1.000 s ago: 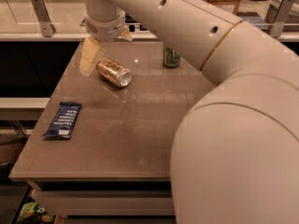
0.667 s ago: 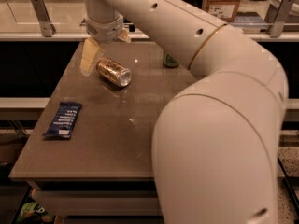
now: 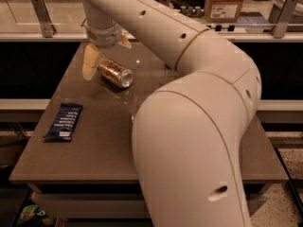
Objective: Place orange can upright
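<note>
Can (image 3: 115, 73): lying sideways, tabletop (image 3: 94, 160) 11 o'clock
Hand (image 3: 107, 57): open, above it
Risk: off-centre grasp rolls can away

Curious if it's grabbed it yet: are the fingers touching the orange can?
Cannot tell. The camera view shows the gripper over the orange can, one finger meeting its end without a clear gap.

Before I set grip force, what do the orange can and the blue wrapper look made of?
The orange can: thin metal, likely aluminium; shiny silver end, glossy printed label. The blue wrapper: probably plastic film; flat, faint sheen. The gripper is open at the can's far end.
</note>
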